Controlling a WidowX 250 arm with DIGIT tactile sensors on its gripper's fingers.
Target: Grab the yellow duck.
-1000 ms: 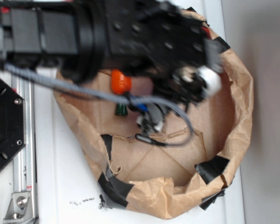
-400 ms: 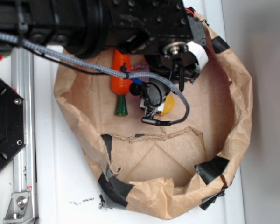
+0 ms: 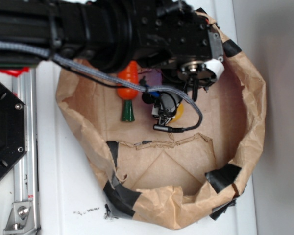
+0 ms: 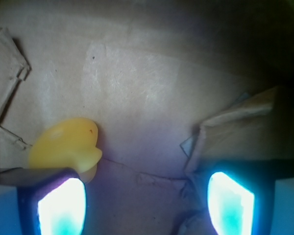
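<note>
Inside the paper-walled bin [image 3: 245, 122], the claw [image 4: 147, 196] (jaws wide, empty) overhangs the yellow duck [image 4: 66, 144].

Bare cardboard floor between gripper [image 4: 144, 196] fingers; yellow duck [image 4: 66, 147] sits against one finger, carrot [image 3: 128, 88] farther off.
</note>
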